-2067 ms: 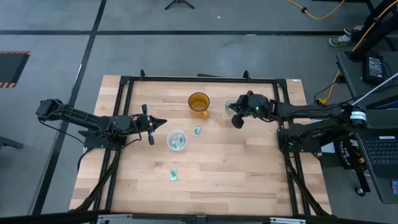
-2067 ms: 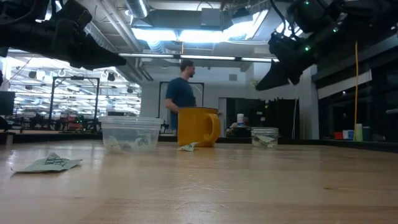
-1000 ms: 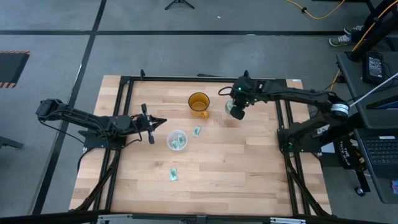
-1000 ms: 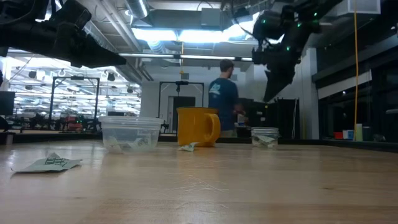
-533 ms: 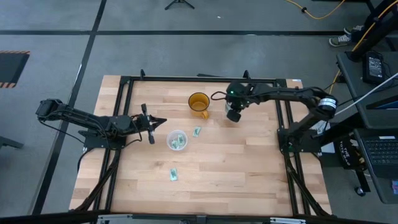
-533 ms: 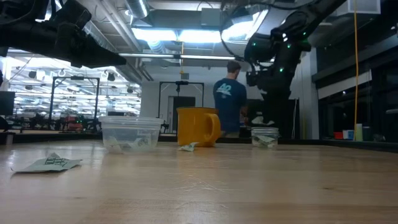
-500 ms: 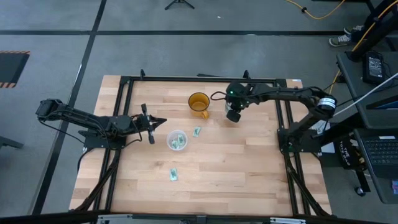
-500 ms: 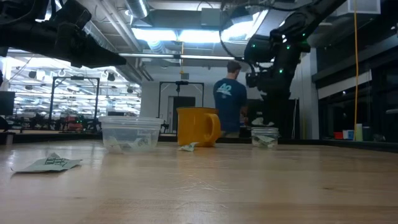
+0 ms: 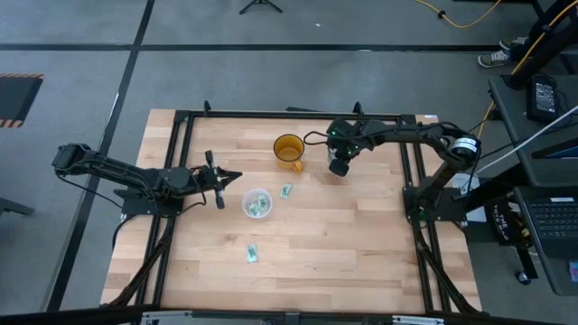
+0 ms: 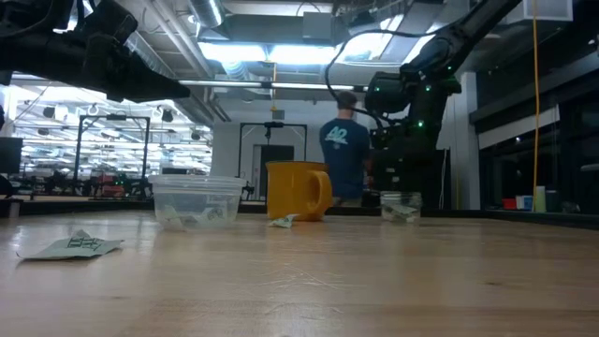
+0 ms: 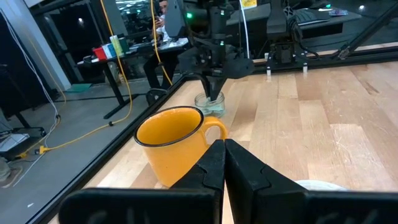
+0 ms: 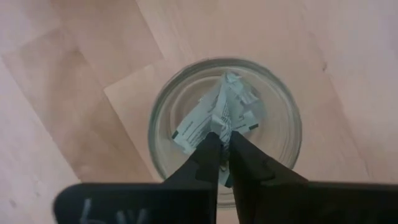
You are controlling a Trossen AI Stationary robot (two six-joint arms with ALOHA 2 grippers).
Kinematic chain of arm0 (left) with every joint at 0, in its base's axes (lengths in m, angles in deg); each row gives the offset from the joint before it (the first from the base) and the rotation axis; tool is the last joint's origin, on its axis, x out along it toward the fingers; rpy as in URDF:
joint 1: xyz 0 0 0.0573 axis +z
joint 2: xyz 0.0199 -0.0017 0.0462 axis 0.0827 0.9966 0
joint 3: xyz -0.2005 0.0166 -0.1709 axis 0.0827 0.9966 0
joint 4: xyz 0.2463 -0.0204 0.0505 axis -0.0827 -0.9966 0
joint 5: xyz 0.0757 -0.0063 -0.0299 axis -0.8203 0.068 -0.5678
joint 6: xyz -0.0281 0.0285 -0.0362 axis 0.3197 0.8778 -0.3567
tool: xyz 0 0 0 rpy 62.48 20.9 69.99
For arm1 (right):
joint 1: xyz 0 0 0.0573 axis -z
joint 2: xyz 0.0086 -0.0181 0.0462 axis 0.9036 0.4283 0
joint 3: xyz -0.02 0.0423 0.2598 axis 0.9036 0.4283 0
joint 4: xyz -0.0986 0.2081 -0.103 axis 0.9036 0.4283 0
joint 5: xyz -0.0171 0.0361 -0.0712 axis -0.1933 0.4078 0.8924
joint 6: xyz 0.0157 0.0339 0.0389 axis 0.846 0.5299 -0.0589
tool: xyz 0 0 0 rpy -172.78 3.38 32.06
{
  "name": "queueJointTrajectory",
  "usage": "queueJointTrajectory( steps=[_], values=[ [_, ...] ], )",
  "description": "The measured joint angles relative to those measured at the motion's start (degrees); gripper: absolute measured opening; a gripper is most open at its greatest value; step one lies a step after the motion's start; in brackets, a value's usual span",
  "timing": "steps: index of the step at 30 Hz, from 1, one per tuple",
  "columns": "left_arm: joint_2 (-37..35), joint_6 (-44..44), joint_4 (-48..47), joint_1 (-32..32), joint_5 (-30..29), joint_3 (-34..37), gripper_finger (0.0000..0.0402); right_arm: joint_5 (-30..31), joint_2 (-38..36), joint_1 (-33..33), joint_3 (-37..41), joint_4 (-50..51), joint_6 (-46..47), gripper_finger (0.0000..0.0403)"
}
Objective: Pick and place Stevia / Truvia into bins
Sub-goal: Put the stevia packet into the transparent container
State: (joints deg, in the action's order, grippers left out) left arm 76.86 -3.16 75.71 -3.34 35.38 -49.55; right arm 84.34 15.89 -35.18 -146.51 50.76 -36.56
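The narrower glassy cup [image 9: 336, 159] stands right of the amber mug [image 9: 289, 150]. My right gripper [image 12: 222, 144] points straight down into this cup [image 12: 225, 127], shut on a pale green and white packet. The wider whitish cup [image 9: 257, 203] holds packets. Two more packets lie flat on the wood, one [image 9: 286, 190] beside the wide cup and one [image 9: 252, 254] nearer the near edge. My left gripper [image 9: 219, 179] hovers shut to the left of the wide cup. My right gripper pinches a packet by its upper edge [image 12: 217, 122] between the two fingertips, coming from above and pointing down. The packet hangs below the fingers inside the glassy cup [image 11: 210, 102], creased, with its lower part down among the paper at the cup's bottom.
The amber handled mug [image 10: 299, 191] stands close to the left of the glassy cup [image 10: 401, 206]. A black frame rail [image 9: 411, 171] runs along the table's right side. A person [image 10: 343, 150] walks in the room behind. Bare wood [image 9: 343, 244] spreads toward the near edge.
My right gripper has swung toward the far edge and the amber mug, tipped until its fingers point straight down, and come down over the glassy cup, its tips now at the cup's mouth. The person behind the table has walked rightward.
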Motion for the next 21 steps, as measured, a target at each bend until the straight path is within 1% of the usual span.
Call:
queueJointTrajectory(
  steps=[5,10,15,21],
  values=[
    [0.01,0.01,0.0,0.01,0.02,0.0,0.0006,0.0,0.0,0.01,0.0,-0.56,-0.79,0.0063],
    [-0.01,-0.04,0.0,-0.01,0.03,0.0,0.0006,0.0,0.0,0.01,0.0,-0.55,-2.0,0.0084],
    [0.01,-0.12,0.0,0.0,0.02,0.0,0.0006,0.02,0.0,0.01,-1.15,1.27,-2.01,0.0095],
    [-0.01,-0.14,0.0,0.0,0.04,0.0,0.0006,0.0,0.0,0.01,-4.44,4.55,-2.08,0.0095]
  ],
)
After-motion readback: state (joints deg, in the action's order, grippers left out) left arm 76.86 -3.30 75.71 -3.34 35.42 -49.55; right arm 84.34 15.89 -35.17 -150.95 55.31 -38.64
